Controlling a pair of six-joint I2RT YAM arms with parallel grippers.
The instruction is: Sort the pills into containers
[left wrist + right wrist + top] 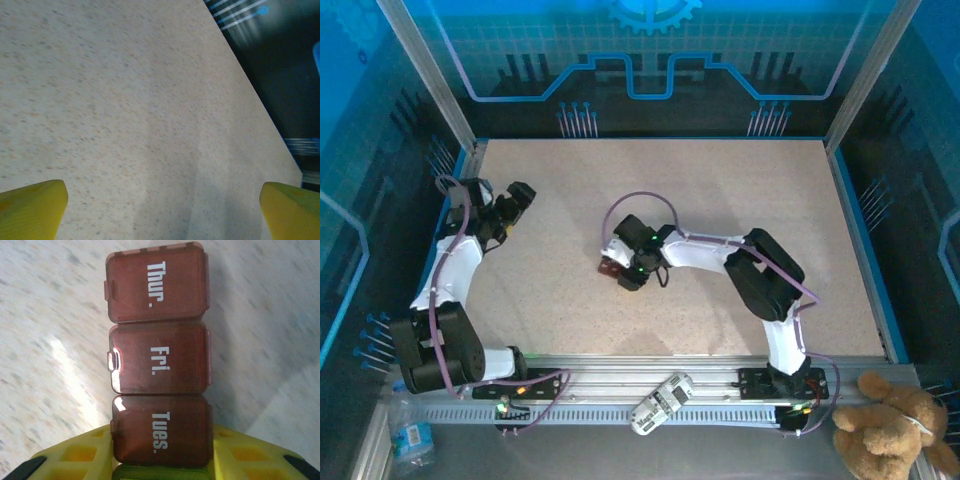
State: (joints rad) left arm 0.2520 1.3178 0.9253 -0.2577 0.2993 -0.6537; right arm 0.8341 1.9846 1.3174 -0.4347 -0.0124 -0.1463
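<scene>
The containers [159,365] are a strip of dark red lidded compartments marked Thur., Fri. and Tues., with a green one at the near end. All lids in view are closed. My right gripper [162,450] is shut on the strip, its yellow fingers [75,455] pressing both sides at the Tues. compartment. In the top view the right gripper [623,272] sits mid-table with the containers [608,267] poking out to its left. At the table's left side my left gripper [520,193] stands open, its yellow fingertips [35,207] wide apart over bare tabletop. The pills are out of view.
The speckled table [720,190] is bounded by blue-lit walls and metal posts. A white handheld device [662,402] lies on the front rail. A teddy bear [895,425] sits at bottom right, and a plastic bottle [410,435] at bottom left.
</scene>
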